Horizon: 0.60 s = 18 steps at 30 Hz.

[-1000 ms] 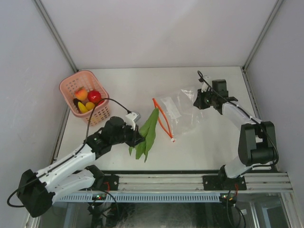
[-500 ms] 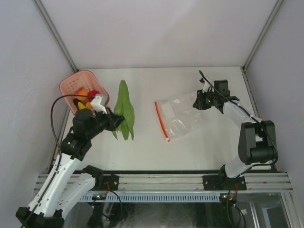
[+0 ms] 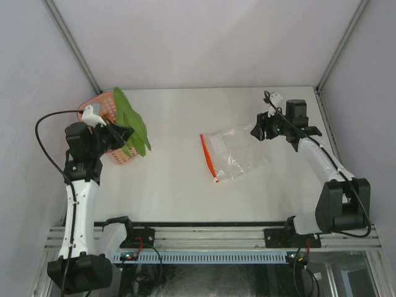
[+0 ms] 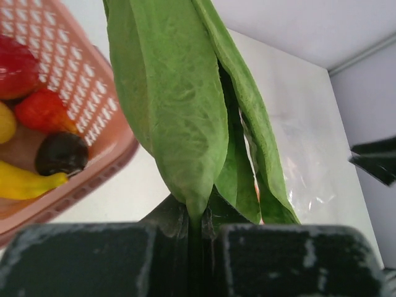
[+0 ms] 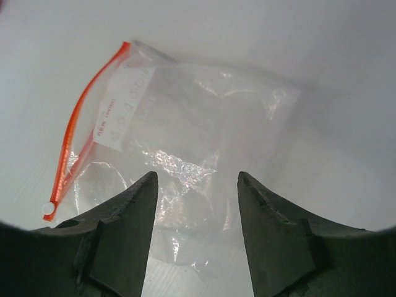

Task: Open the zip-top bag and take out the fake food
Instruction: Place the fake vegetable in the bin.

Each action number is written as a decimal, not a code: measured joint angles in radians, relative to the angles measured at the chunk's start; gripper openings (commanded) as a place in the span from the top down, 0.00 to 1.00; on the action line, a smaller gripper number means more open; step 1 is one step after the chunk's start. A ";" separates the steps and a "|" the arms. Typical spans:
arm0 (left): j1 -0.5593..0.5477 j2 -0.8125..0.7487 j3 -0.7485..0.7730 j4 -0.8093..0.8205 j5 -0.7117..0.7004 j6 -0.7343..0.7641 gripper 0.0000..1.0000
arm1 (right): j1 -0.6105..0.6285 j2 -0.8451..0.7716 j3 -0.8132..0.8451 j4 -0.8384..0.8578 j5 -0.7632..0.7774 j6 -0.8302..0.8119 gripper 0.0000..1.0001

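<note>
My left claw [image 4: 195, 232] is clamped on the base of the leafy greens [image 4: 179, 111], held at the right side of the pink basket [image 4: 80, 74] in the far left corner of the table [image 3: 173, 179]. My right claw [image 5: 197, 179] stands half open and holds nothing, over the right edge of the bag [image 5: 204, 117], which lies flat right of centre, orange zipper strip [image 5: 77, 133] leftward, bare table between it and the basket. From above, my arm and the greens hide most of the basket; its fruit [image 4: 37, 111] is cut off at the frame edge in my left wrist view, and my right fingers [image 5: 124, 229] cover part of the bag.
</note>
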 measured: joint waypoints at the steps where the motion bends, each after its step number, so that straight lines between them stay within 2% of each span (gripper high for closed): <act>1: 0.022 0.018 0.007 0.002 0.002 -0.003 1.00 | 0.000 -0.025 0.000 0.000 -0.005 -0.005 0.46; 8: 0.102 0.127 0.066 -0.001 -0.030 -0.006 1.00 | 0.013 -0.125 0.000 0.001 -0.050 -0.040 0.46; 18: 0.113 0.263 0.181 -0.079 -0.127 0.058 0.99 | 0.026 -0.164 0.000 -0.025 -0.145 -0.090 0.46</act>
